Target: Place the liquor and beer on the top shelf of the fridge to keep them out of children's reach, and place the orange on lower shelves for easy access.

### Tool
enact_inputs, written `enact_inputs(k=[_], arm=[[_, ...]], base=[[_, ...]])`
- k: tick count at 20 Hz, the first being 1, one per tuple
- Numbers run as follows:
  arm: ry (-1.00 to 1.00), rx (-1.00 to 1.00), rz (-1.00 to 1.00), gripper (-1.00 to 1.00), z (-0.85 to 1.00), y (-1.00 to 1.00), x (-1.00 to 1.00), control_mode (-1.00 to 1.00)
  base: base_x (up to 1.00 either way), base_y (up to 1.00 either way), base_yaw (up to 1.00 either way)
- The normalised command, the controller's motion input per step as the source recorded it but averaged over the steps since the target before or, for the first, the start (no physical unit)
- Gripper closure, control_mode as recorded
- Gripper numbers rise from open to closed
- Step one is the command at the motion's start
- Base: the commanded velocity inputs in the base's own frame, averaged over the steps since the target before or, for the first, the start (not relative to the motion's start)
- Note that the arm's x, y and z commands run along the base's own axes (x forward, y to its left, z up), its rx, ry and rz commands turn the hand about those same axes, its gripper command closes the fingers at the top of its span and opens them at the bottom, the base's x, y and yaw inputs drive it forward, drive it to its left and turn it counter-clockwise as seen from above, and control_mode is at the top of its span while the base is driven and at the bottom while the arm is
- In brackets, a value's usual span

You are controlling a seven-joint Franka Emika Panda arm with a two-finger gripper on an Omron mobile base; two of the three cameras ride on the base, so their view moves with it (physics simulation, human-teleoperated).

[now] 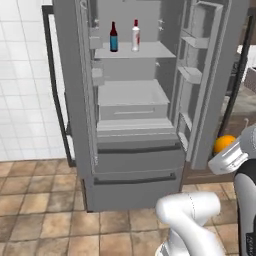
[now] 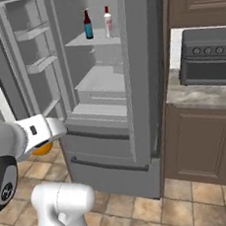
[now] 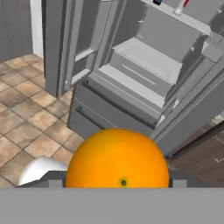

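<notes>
Kitchen fridge [image 1: 75, 100] open: beer [image 1: 113, 37] and liquor [image 1: 135, 36] shelved up top; hand [image 3: 117, 183] grasping orange [image 3: 117, 159], still unplaced.

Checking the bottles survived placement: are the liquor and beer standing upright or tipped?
Upright. The liquor and the beer stand side by side, apart, necks up, on the top shelf of the open fridge.

The arm [image 1: 192, 215] is made of thick, rounded white tubes with a smooth, glossy shell (no cables or screws can be made out). Dark charcoal bands mark its joints, and 1 joint [image 2: 6, 184] ends in a round dark cap with a pale centre. Near the wrist [image 2: 35, 133], a small dark square mark sits on the white casing.
</notes>
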Motion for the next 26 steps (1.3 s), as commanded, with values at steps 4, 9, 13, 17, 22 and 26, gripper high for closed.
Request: enact_inputs(k=[4,9,13,17,22,26], arm=[[0.00,0.00,0.00,1.00,0.00,0.00,0.00,1.00],[0.00,0.00,0.00,1.00,0.00,0.00,0.00,1.00],[0.00,0.00,0.00,1.00,0.00,0.00,0.00,1.00],[0.00,0.00,0.00,1.00,0.00,0.00,0.00,1.00],[0.00,0.00,0.00,1.00,0.00,0.00,0.00,1.00],[0.00,0.00,0.00,1.00,0.00,0.00,0.00,1.00]], base=[[0.43,0.49,-0.04],[0.53,0.10,-0.07],[0.59,0.00,-0.08],[0.60,0.00,-0.09],[0.59,0.00,-0.09],[0.56,0.09,-0.08]])
